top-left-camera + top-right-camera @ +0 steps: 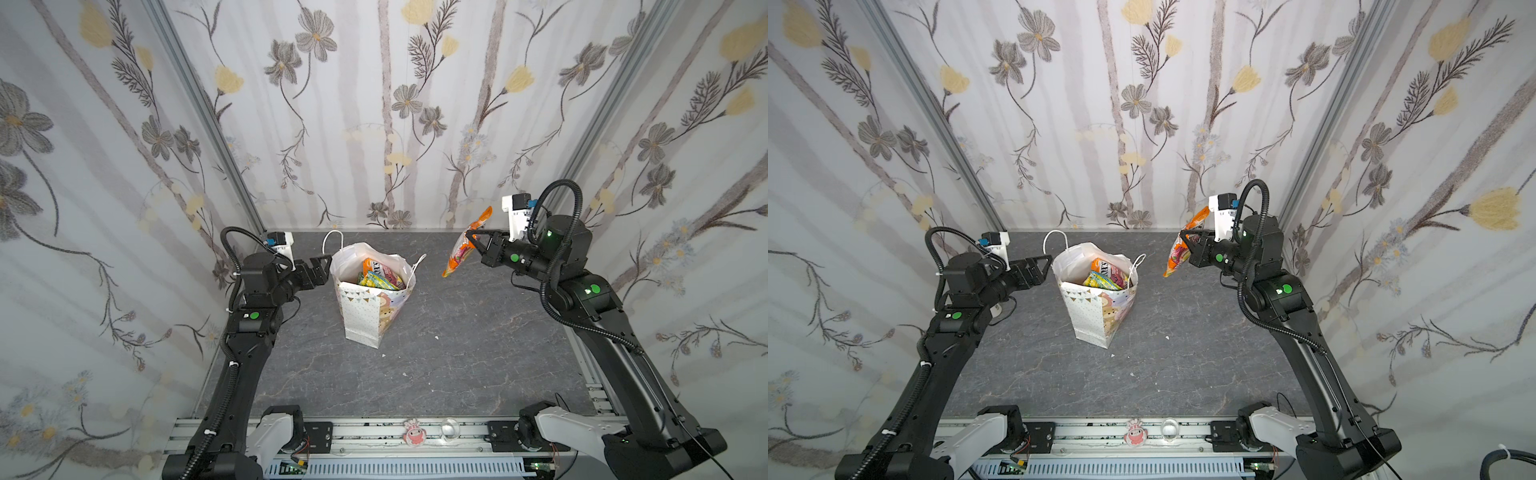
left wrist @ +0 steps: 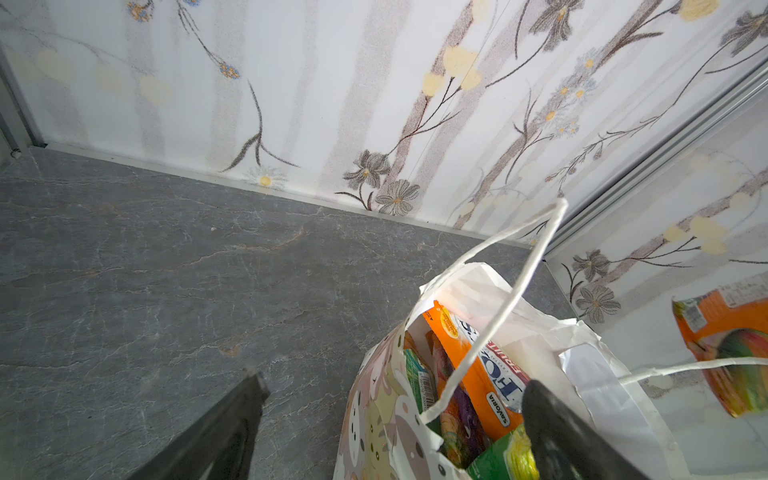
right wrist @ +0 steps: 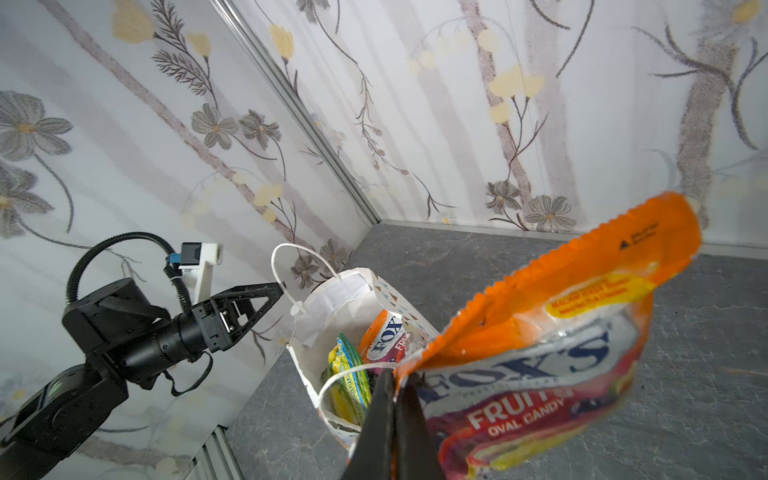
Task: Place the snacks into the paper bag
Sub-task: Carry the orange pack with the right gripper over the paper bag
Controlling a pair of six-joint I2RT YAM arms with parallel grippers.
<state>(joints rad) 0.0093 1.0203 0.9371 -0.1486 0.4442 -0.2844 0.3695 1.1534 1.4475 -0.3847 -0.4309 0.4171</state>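
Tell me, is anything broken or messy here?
The paper bag has a crumpled top rim that looks torn in places. A few small white scraps lie on the table near it.

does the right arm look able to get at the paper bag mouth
Probably yes: the paper bag gapes upward, nothing stands between it and the right arm; the left arm sits beside it.

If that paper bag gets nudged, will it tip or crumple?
Probably crumples first: the paper bag has a thin rim already bent and creased. It looks tall on a narrow base, so a sideways push might tip it, though packets inside likely steady it.
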